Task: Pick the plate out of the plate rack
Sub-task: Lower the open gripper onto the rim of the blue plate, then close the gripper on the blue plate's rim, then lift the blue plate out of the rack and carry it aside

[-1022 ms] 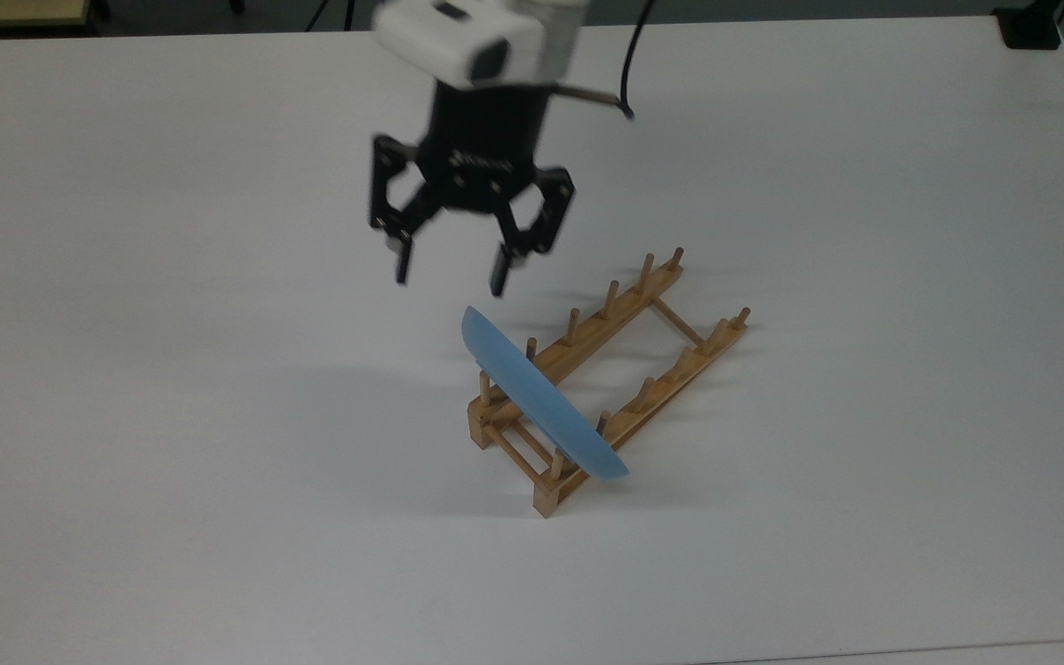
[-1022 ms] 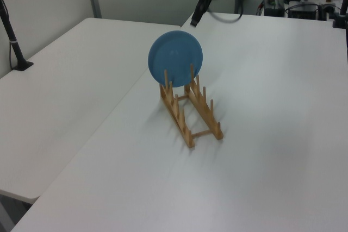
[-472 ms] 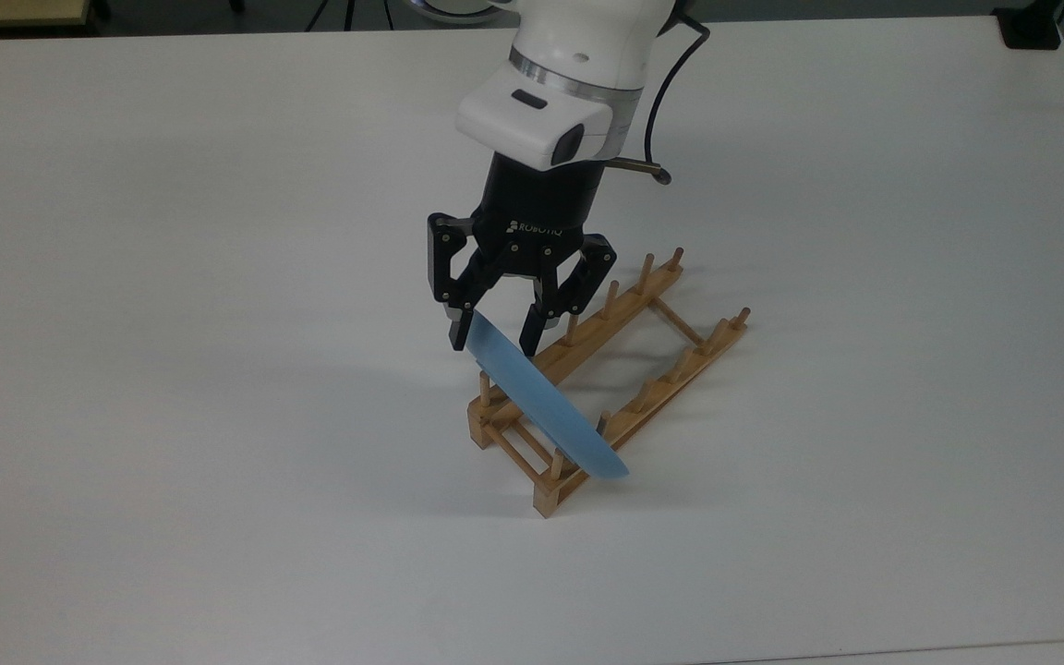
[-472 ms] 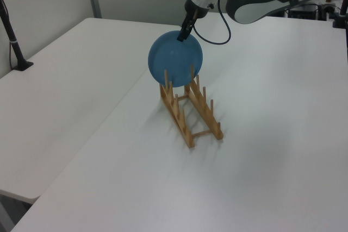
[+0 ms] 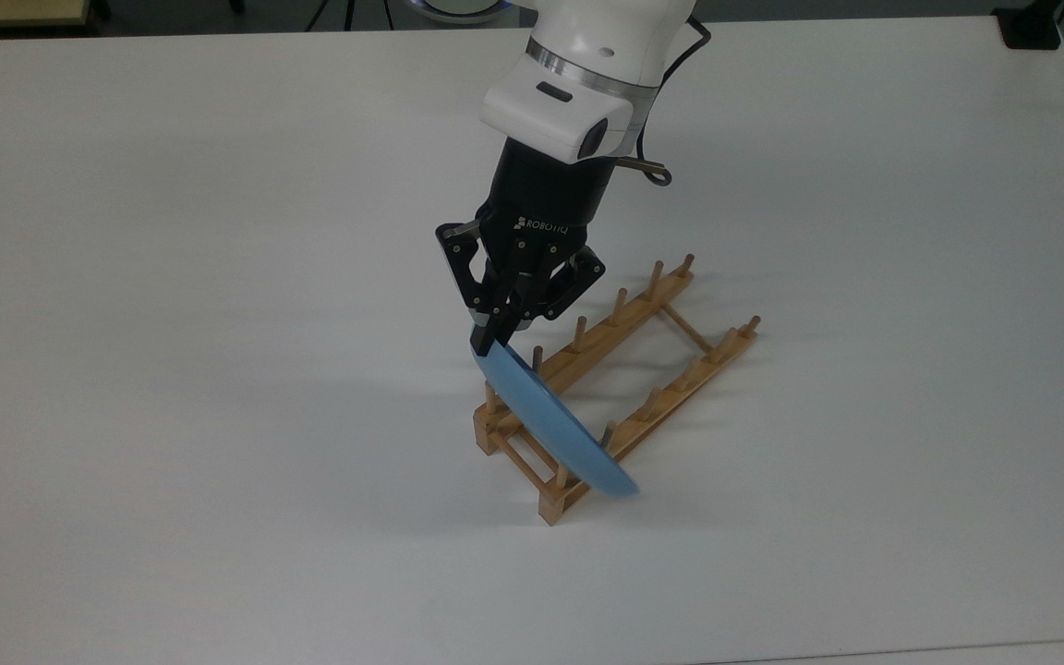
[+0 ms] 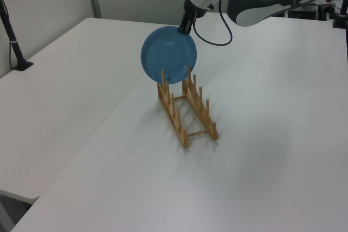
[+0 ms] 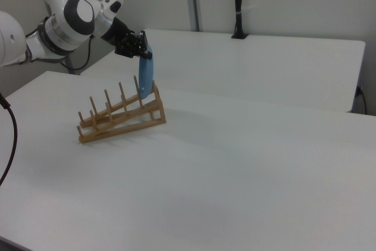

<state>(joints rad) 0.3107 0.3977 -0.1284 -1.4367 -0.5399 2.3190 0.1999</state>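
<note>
Bare white table (image 5: 218,369) surrounds the plate rack (image 5: 643,369), whose upright pegs (image 5: 620,303) flank the plate (image 5: 550,425).

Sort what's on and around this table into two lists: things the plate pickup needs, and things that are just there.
Part of the job:
- plate, standing on edge between the pegs, its top rim clamped
- plate rack, resting on the table
- gripper, fingers shut on the plate rim

Just there:
- black post on the far table
- black stand at the left view's left
- white table
</note>
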